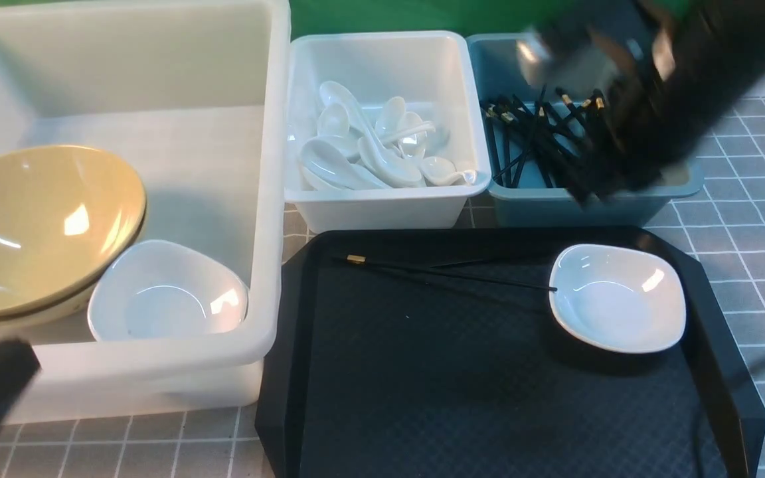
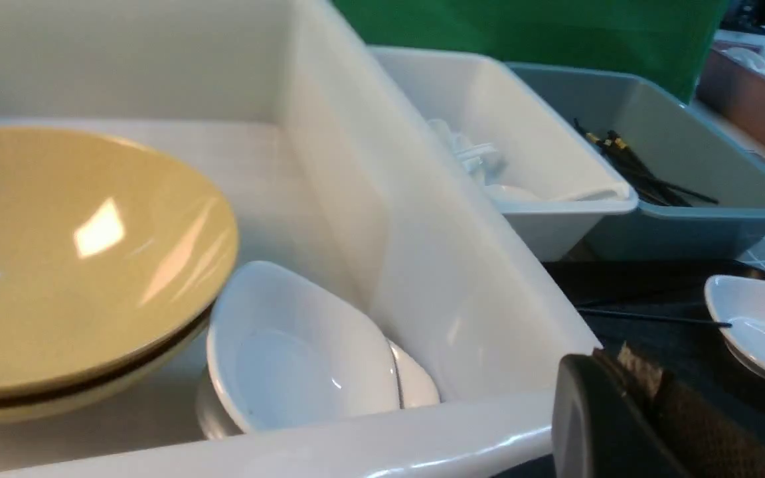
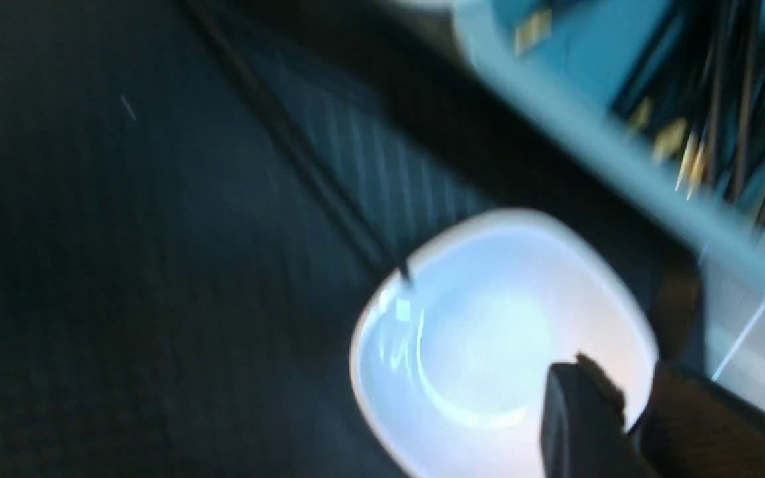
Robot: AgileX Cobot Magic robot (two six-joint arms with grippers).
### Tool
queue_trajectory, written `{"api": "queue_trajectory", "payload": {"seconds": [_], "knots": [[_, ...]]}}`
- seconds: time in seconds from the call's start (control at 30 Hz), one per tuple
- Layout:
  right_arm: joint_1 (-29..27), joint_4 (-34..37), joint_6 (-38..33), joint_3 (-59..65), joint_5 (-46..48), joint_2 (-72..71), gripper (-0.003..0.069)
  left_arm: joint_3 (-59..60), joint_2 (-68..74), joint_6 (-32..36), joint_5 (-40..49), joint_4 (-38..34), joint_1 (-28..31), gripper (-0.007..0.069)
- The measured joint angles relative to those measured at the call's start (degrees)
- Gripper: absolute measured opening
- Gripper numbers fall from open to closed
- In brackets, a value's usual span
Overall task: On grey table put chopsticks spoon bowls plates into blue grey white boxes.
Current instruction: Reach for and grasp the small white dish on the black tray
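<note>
We see a grey gridded tabletop carrying three bins. Stacked glossy mustard-yellow bowls and small white rounded-square plates sit inside the large translucent whitish tub. White ceramic spoons fill the small white plastic bin, and thin black chopsticks lie in the blue-grey bin. On the black textured tray lies a further pair of black sticks, its tip touching another white dish. The right end effector hangs blurred over the blue-grey bin. The left end effector sits just outside the tub's near wall. The left one is shut, but we cannot tell whether the right one is apart or together.
</note>
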Motion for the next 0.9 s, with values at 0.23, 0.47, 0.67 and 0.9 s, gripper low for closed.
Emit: {"api": "queue_trajectory", "payload": {"seconds": [0.23, 0.47, 0.67, 0.9], "knots": [[0.05, 0.98, 2.97, 20.92, -11.65, -4.87, 0.0107, -23.56, 28.58, 0.34, 10.98, 9.68, 0.0, -0.0008], [0.1, 1.21, 3.0, 29.48, -15.33, -8.2, 0.0107, -39.11, 50.2, 3.42, 12.35, 10.23, 0.0, -0.0008], [0.1, 2.0, 3.0, 29.96, -16.21, -14.37, 0.0107, -48.02, 70.13, 6.96, 15.76, 11.54, 0.0, -0.0008], [0.1, 2.1, 3.0, 30.02, -16.4, -17.06, 0.0107, -51.23, 83.93, 3.09, 12.74, 19.85, 0.0, -0.0008]]}}
